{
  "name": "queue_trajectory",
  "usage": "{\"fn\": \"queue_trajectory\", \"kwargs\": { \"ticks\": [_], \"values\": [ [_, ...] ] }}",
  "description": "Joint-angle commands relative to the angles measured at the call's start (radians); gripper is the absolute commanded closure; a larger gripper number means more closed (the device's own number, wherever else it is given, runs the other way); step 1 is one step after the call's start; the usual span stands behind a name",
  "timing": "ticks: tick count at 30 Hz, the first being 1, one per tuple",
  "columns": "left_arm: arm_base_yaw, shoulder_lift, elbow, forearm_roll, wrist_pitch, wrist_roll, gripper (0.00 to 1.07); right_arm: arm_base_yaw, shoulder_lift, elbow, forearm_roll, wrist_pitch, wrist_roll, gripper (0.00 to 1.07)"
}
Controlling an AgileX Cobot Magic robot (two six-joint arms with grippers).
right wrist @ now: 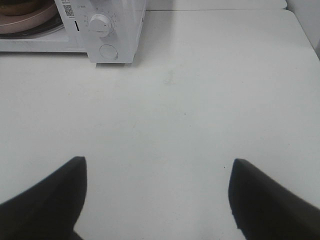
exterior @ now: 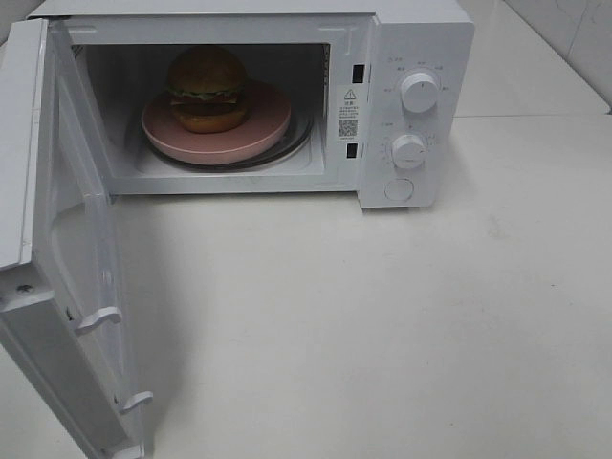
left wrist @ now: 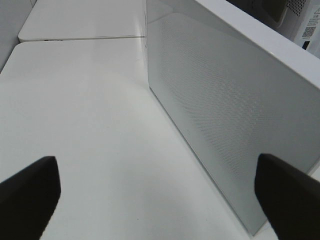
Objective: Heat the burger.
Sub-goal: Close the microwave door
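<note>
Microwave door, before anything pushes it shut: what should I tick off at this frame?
1. Load: burger on pink plate, inside the cavity: ok.
2. Clearance: plate behind the door opening: ok.
3. Closure: microwave door stands wide open: not ok.
4. Pusher: left gripper empty, fingers apart, beside the door's outer panel: ok.
5. Other arm: right gripper empty, open, over the table: ok.
6. Timer: knobs setting: cannot tell.

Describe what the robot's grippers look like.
Only the finger ends show. The left gripper has two matte black, blunt fingers; the right gripper has two matte black, tapering ones. No cables, markings or arm bodies are visible.
</note>
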Motion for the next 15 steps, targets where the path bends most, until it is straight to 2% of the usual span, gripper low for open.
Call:
{"fn": "queue_trajectory", "kwargs": {
  "ticks": [1, 15],
  "values": [
    [-0.005, -0.01, 0.001, -0.004, -0.006, -0.006, 0.09, -0.006, -0.027, 0.001, 0.005, -0.006, 0.0, 0.32],
    [-0.005, -0.01, 0.001, -0.004, -0.006, -0.006, 0.09, -0.006, -0.027, 0.001, 0.005, -0.006, 0.0, 0.32]
  ]
}}
